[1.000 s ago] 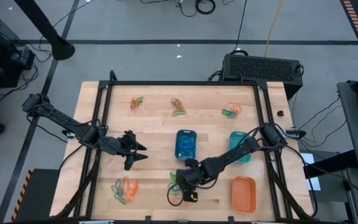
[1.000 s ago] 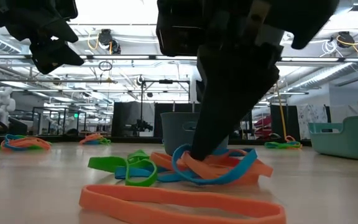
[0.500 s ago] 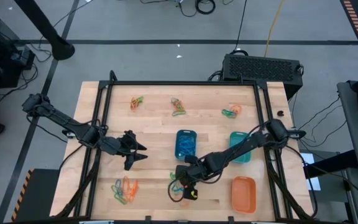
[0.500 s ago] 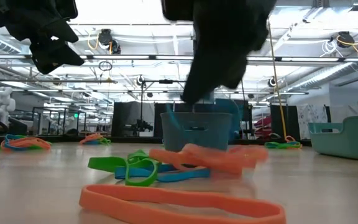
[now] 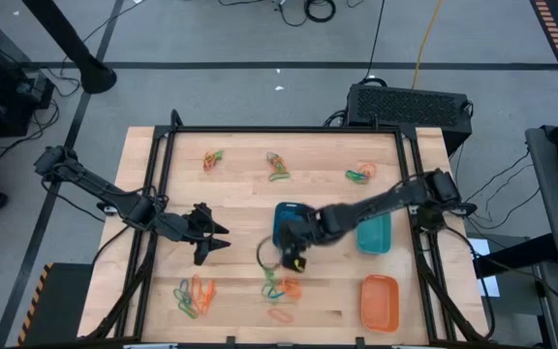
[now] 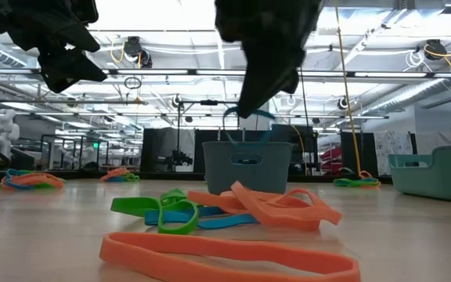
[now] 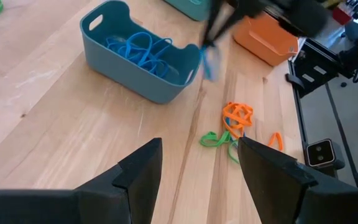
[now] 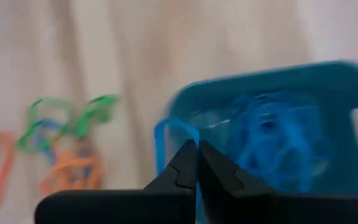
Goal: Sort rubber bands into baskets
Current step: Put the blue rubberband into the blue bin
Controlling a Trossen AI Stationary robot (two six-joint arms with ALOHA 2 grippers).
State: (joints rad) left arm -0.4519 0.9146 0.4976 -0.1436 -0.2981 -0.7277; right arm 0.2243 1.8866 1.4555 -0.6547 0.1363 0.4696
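Right end effector (image 5: 293,254) has risen from the pile, clenched on a thin blue rubber band (image 8: 166,146) beside the blue plastic basket (image 5: 290,219); early release risks missing it.

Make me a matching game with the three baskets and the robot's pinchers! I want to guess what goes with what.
Things:
1. blue basket
2. teal basket
3. orange basket
4. right gripper
5. left gripper

States:
A. open, holding nothing, waiting over the table's left half
B. has blue rubber bands inside
C. stands nearest the table's front edge
D. shut on a blue band
E. stands between the blue basket and the table's right edge

Pairs: 1-B, 2-E, 3-C, 4-D, 5-A
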